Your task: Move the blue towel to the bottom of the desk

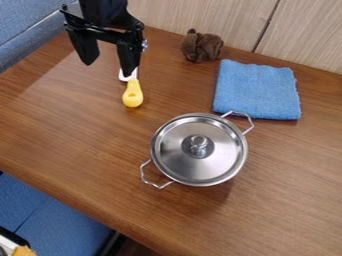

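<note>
Blue towel (pixel 257 90) lies folded flat at the desk's (pixel 80 135) upper right, just beside the pot's (pixel 199 150) far handle. We judge it light, soft and floppy, so we should pinch deep through its middle layers. Our gripper (pixel 108 68) is empty, fingers spread.

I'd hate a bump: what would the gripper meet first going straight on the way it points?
The gripper points down, so probably the yellow utensil, in line with one jaw, or else the table; its height is unclear.
</note>
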`<state>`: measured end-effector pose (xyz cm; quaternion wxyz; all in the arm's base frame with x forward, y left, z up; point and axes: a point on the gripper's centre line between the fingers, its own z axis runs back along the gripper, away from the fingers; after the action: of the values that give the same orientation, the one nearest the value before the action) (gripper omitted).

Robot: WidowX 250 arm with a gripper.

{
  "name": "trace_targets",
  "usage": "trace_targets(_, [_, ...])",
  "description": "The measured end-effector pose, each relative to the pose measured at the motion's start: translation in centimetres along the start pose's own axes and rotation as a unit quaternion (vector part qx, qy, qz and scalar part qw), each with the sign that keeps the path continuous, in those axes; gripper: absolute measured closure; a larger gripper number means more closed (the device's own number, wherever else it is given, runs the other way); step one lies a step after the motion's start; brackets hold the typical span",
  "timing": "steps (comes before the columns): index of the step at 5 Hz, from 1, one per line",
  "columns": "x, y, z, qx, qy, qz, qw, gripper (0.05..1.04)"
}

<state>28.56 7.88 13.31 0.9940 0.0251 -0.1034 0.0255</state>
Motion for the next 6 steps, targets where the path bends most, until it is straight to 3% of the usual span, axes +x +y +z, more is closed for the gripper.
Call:
trace_targets(1, [-0.1, -0.2, -0.7, -0.005, 0.014, 0.0, 0.9999, 0.084])
trace_targets(2, [1.3, -3.8, -0.6, -0.037, 0.018, -0.051, 0.9978, 0.084])
trace_targets(3, [3.0, -6.7, -0.6, -0.054, 0.024, -0.098, 0.9934, 0.084])
trace_targets(4, [4.7, -9.8, -1.4, -0.089, 0.027, -0.143, 0.9853, 0.084])
trace_targets(6, [7.3, -13.5, -4.4, -0.094, 0.041, -0.22, 0.9702, 0.084])
